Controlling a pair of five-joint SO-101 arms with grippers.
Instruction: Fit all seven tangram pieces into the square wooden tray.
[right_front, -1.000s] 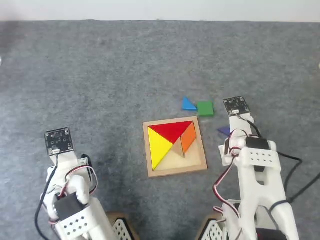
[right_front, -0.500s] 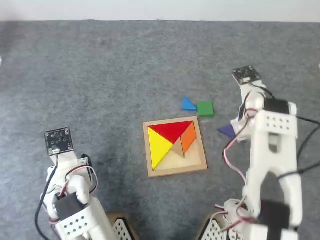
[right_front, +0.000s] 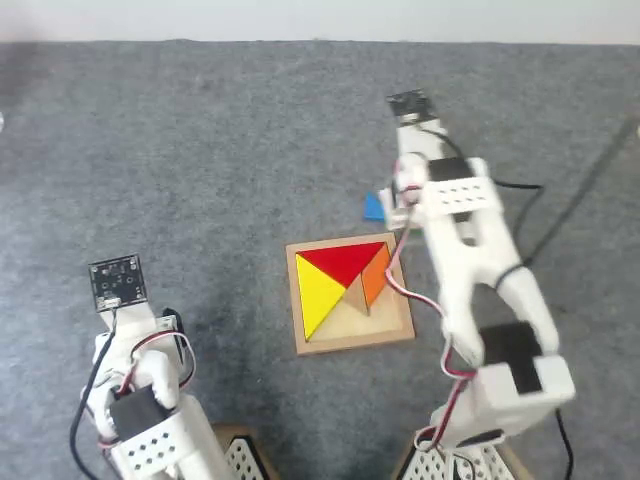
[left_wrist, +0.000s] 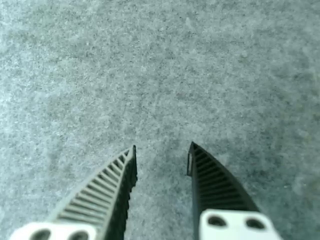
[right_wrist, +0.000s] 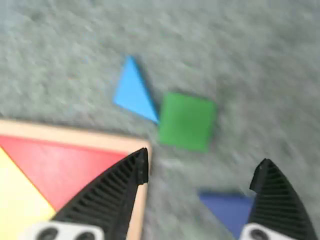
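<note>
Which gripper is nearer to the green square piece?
Right. The right gripper hangs over the green square; the left gripper is far away over grey mat.

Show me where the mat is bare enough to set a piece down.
Bare: the mat between the left arm and tray, and the far strip. Crowded: off the tray's far corner, blue triangle, green square, right arm.

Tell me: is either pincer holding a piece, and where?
Nothing is held. Both are open: left pincer over bare carpet, right pincer near the green square.
</note>
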